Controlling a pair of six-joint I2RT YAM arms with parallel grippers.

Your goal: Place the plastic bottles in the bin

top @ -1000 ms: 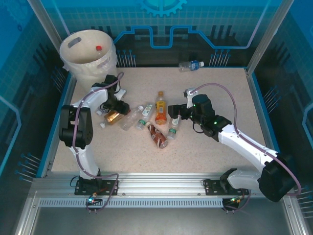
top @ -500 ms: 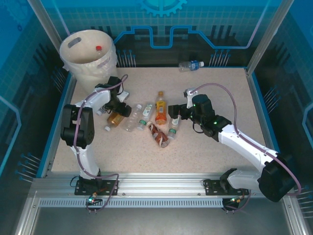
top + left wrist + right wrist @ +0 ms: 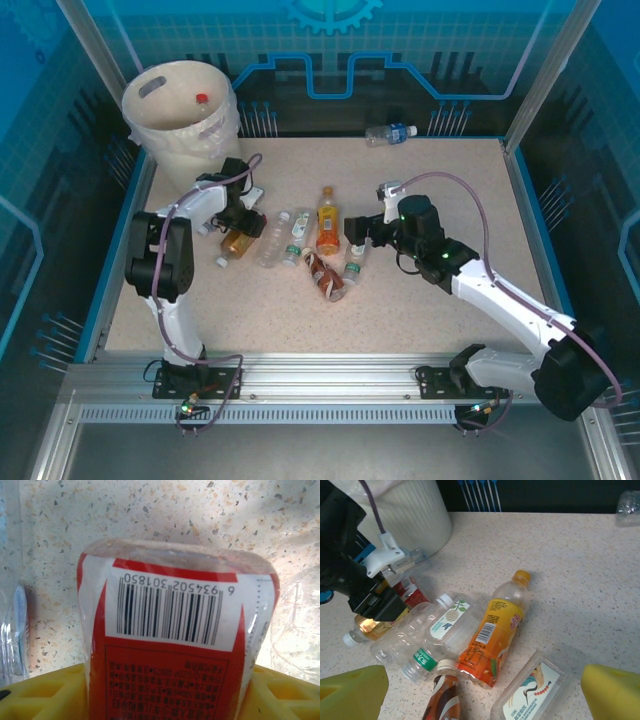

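speckled table [image 3: 250, 310] | left hand [image 3: 240, 223] clamps red-label bottle [image 3: 175, 630] | right hand [image 3: 480, 692] spread wide

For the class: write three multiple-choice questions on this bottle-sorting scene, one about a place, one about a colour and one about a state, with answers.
1. Where does the bin stand?
A near edge; B far left corner; C far right corner.
2. What colour is the label on the bottle that the left gripper holds?
A blue; B green; C red.
3. How is the right gripper?
A open, holding nothing; B shut on an orange bottle; C shut on the bin's rim.
Answers: 1 B, the top view shows it at far left. 2 C, red surrounds the barcode. 3 A, its yellow fingers stand wide apart.
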